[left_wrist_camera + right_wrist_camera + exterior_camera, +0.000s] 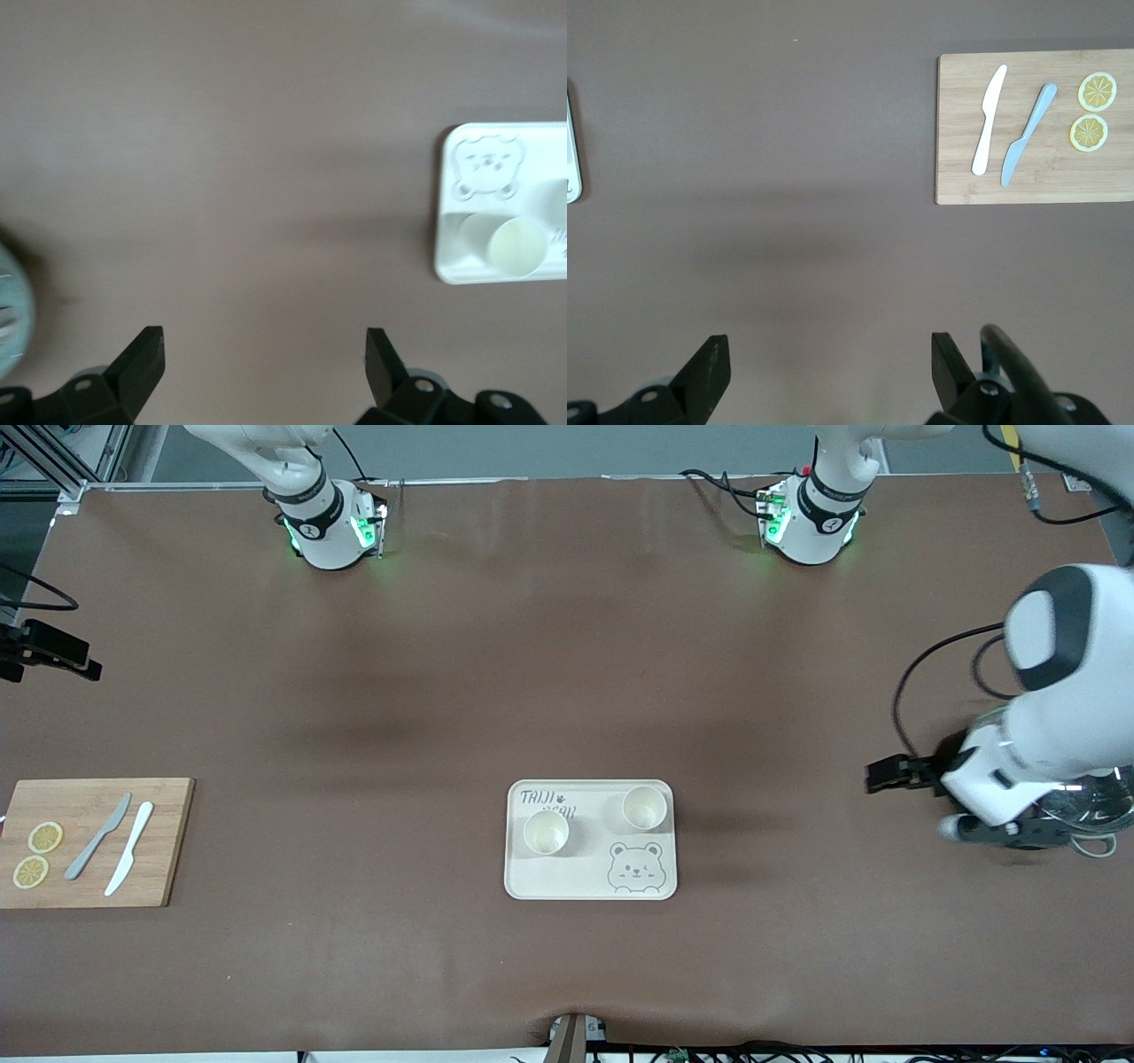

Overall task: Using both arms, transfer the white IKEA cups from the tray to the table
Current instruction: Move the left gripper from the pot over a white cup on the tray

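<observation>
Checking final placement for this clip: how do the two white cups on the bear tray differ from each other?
The cup toward the left arm's end sits farther from the front camera than the other cup, directly above the bear drawing. The other cup stands beside the tray's lettering, nearer the tray's middle. Both stand upright, mouths up, apparently empty, apart from each other, same size and colour.

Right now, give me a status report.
Left gripper open, empty, over bare table. Right gripper open, empty. Both cups upright on bear tray. Nothing in the way.
</observation>
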`<state>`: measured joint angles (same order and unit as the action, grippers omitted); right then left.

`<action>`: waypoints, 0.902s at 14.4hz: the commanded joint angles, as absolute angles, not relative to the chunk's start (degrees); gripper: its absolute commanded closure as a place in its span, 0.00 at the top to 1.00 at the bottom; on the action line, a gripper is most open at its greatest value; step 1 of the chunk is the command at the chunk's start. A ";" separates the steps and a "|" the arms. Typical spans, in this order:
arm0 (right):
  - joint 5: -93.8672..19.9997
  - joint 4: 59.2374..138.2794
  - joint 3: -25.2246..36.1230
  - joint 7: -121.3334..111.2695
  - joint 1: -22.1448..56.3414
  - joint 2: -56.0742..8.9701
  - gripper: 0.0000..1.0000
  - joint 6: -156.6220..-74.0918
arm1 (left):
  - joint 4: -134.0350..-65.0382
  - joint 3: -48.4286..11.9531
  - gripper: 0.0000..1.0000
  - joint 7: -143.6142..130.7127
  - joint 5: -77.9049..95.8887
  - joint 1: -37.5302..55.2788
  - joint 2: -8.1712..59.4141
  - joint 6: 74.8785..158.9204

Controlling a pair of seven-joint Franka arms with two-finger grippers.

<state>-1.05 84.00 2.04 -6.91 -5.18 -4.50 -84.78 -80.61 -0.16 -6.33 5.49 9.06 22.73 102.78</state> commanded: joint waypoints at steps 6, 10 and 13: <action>-0.35 83.67 1.58 -7.21 -5.63 -4.66 1.00 -84.81 | -81.04 0.09 1.00 -20.81 4.66 18.97 29.61 114.24; -0.35 83.67 1.58 -7.12 -5.45 -4.66 1.00 -84.81 | -80.95 0.09 1.00 -24.08 3.43 21.53 31.99 117.94; -0.44 83.67 1.58 -6.86 -5.45 -4.66 1.00 -84.81 | -80.86 0.09 1.00 -26.53 1.42 23.46 34.09 119.70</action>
